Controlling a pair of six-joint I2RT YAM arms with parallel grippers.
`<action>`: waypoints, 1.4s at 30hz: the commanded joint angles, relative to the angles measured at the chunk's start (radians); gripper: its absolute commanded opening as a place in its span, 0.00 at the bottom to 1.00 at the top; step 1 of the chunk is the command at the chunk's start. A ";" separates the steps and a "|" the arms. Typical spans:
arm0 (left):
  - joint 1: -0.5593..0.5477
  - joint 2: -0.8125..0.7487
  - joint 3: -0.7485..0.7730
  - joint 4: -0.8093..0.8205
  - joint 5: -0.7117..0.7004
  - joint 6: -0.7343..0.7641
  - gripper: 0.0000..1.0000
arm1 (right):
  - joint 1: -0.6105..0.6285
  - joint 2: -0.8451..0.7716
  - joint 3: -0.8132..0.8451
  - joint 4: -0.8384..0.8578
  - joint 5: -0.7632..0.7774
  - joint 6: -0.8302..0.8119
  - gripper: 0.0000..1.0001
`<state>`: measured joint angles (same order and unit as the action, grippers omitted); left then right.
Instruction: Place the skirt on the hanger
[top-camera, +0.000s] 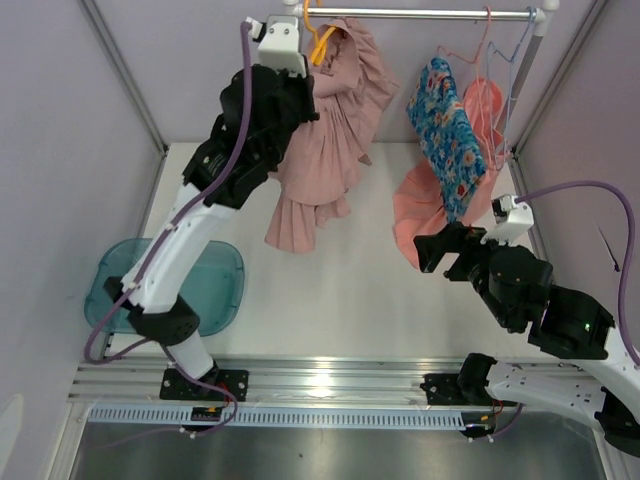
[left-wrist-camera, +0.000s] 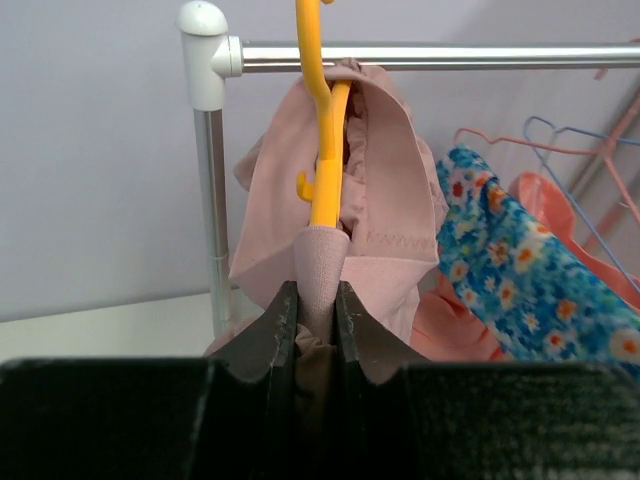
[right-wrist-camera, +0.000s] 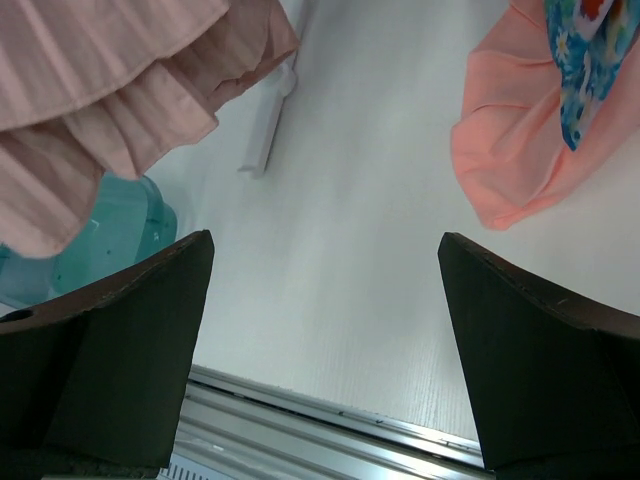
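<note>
One pink ruffled skirt (top-camera: 330, 135) over yellow hanger (left-wrist-camera: 324, 150)

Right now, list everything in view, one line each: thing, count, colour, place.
pink skirt: one, dusty pink, draped over the hanger, hem above the table
yellow hanger: one, yellow, hooked on the rail's left end
rail: one, silver, across the back
floral garment: one, blue with flowers, hanging right of the skirt
coral garment: one, coral, hanging by the floral one
wire hangers: at least two, pink and pale blue, rail's right end
tray: one, teal, table's left side
table: one, white
left arm: one, raised to the hanger, jaws shut on skirt fabric
right arm: one, low on the right, jaws open, empty
</note>
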<state>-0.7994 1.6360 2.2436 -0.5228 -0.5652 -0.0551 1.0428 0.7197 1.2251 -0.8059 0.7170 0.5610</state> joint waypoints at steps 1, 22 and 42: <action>0.084 0.094 0.178 0.052 0.086 -0.017 0.00 | -0.003 -0.006 0.030 -0.018 0.001 0.020 0.99; 0.232 0.272 0.243 0.084 0.311 -0.147 0.00 | -0.003 -0.032 0.042 -0.070 0.007 0.022 0.99; 0.238 0.050 -0.070 0.095 0.410 -0.149 0.68 | -0.003 -0.040 0.019 -0.052 -0.017 -0.016 0.99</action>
<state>-0.5678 1.8347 2.2097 -0.4797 -0.2005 -0.2249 1.0424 0.6777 1.2385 -0.8902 0.7078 0.5667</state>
